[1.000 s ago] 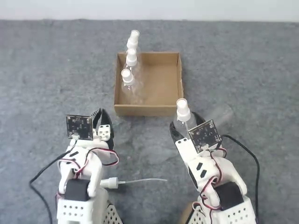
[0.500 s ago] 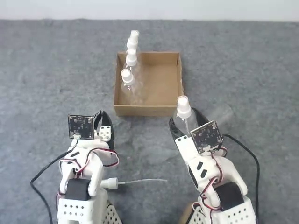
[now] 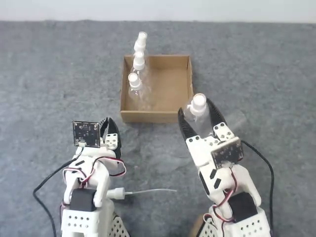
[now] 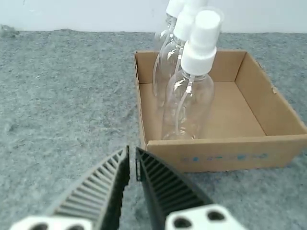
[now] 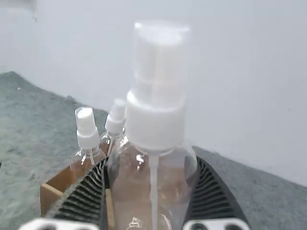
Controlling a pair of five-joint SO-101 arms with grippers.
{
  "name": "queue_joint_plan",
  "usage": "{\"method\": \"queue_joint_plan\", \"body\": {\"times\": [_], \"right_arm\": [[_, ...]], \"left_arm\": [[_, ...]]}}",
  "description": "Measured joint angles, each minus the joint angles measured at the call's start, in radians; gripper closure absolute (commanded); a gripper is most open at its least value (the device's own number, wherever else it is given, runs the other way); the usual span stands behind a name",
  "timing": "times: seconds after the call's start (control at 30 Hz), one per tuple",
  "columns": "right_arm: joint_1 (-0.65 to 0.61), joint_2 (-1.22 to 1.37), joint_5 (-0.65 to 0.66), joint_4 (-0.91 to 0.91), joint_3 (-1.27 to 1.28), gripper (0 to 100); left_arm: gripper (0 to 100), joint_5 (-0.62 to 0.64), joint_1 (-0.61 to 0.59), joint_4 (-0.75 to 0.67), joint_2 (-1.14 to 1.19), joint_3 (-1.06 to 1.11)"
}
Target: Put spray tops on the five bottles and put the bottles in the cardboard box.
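Right claw (image 3: 197, 113) was clamped on a capped spray bottle (image 3: 199, 103) by the cardboard box's (image 3: 163, 116) front-right corner; left claw (image 3: 105, 122) sat pinched shut, empty.

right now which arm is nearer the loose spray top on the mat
Left. The spray top lies beside the base of the left arm; the right arm stands farther off, holding a bottle.

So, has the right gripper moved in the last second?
Yes. The right gripper, shut on a bottle, has lifted it beside the near right corner of the cardboard box.
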Motion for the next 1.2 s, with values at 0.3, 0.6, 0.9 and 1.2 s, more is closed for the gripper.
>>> {"method": "queue_joint_plan", "body": {"times": [0.3,0.6,0.9,1.2], "right_arm": [[0.0,0.0,0.046,-0.249,0.0,99.1],[0.0,0.138,0.098,-0.279,-0.149,99.1],[0.002,0.516,0.098,-0.315,-0.377,99.1],[0.002,0.859,0.098,-0.554,-0.397,99.1]], "left_arm": [[98,0.0,0.0,0.0,0.0,0.009],[98,0.0,0.0,0.0,0.0,0.017],[98,0.0,0.0,0.0,0.0,0.017],[98,0.0,0.0,0.0,0.0,0.017]]}}
